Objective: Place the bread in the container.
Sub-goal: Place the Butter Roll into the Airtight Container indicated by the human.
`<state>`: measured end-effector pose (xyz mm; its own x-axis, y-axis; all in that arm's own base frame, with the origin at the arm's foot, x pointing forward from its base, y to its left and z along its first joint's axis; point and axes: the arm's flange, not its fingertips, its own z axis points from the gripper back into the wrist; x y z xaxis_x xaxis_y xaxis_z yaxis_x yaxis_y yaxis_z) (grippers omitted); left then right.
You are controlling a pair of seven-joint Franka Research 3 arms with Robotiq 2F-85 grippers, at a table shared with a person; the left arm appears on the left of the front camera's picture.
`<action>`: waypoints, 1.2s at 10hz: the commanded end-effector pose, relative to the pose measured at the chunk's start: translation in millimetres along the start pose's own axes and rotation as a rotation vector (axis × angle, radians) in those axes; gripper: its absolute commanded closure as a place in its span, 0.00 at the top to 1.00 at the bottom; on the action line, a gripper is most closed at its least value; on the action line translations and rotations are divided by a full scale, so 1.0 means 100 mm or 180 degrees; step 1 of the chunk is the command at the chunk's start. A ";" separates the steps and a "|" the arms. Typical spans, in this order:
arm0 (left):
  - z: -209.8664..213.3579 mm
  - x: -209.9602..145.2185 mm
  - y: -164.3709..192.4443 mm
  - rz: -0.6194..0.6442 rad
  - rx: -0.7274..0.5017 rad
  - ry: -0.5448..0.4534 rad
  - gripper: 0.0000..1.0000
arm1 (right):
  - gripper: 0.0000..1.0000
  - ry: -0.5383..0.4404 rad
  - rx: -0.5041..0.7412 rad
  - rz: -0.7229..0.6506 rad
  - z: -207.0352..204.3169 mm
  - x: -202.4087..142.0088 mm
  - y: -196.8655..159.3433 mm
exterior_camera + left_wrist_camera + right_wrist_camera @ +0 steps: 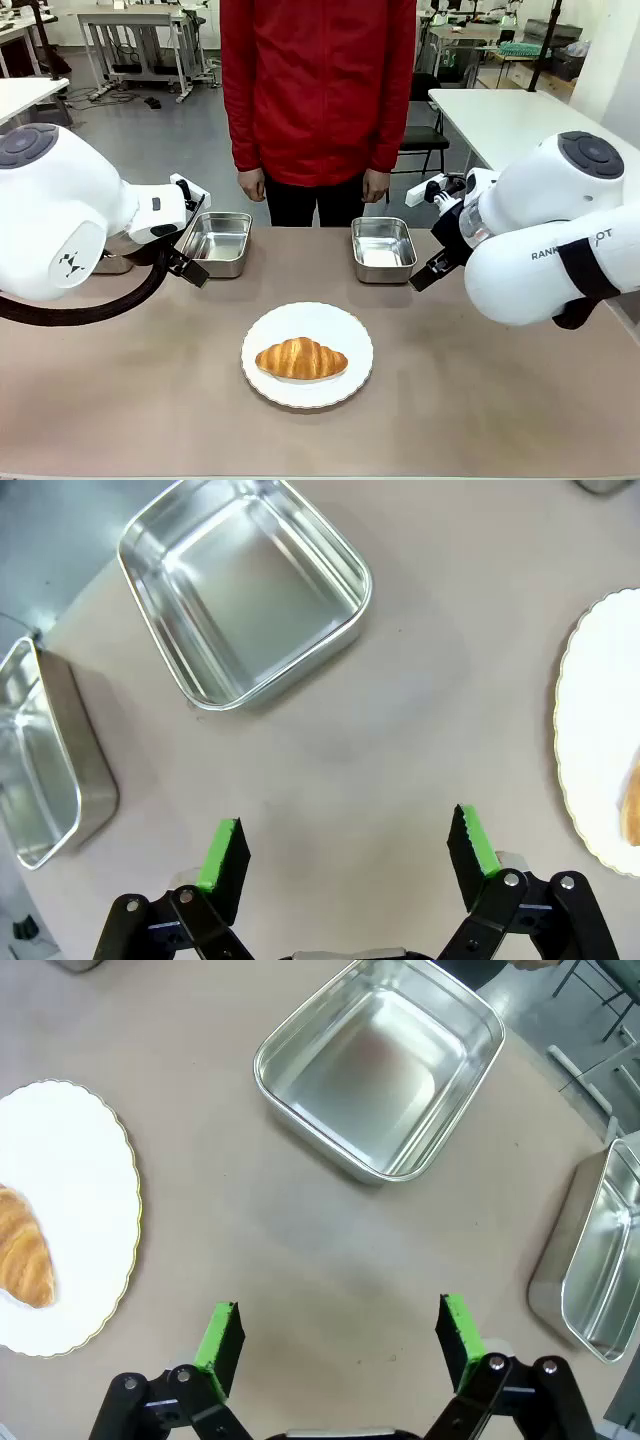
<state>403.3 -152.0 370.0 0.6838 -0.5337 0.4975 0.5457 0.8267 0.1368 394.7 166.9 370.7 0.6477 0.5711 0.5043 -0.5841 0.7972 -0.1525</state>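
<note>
Beige tabletop (120, 400) runs across the robot's side. Nearest on it sits the white plate (300, 322), with the bread (301, 358) lying flat at its centre. The bread looks light, flaky and easily crushed. A gentle pinch across its thick ridged middle, the short way over, seems the safest hold, since the thin ends would likely bend or tear.

Just beyond the plate to its left, the left gripper (345, 840) hangs with its jaws spread wide and nothing between them. Beyond the plate to its right, the right gripper (338, 1330) is likewise spread and empty.

Farther behind the plate stand two matching steel pans, the left container (217, 242) and the right container (383, 248), both bare inside. I cannot tell which one is meant. Behind the plate at the table's far edge stands a person (318, 90) in red, arms down.
</note>
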 end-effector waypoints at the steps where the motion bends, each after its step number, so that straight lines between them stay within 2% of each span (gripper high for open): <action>1: 0.00 0.00 0.00 0.0000 0.0000 -0.0001 1.00 | 1.00 -0.0002 0.0000 0.0000 0.00 0.00 0.00; 10: 0.00 0.00 -0.01 -0.0002 0.0000 0.0000 1.00 | 1.00 0.0000 -0.0001 0.0002 0.00 0.00 0.00; 11: 0.15 0.16 0.17 -0.0023 -0.0153 -0.0052 1.00 | 1.00 -0.0070 0.0006 -0.0049 0.15 0.29 -0.16; 12: 0.33 0.30 0.37 0.0073 -0.0102 -0.0049 1.00 | 1.00 -0.0100 -0.0004 -0.0103 0.35 0.53 -0.35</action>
<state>413.9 -149.2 390.2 0.6834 -0.5194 0.5130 0.5429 0.8314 0.1186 412.8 166.4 399.3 0.6448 0.5518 0.5289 -0.5672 0.8093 -0.1529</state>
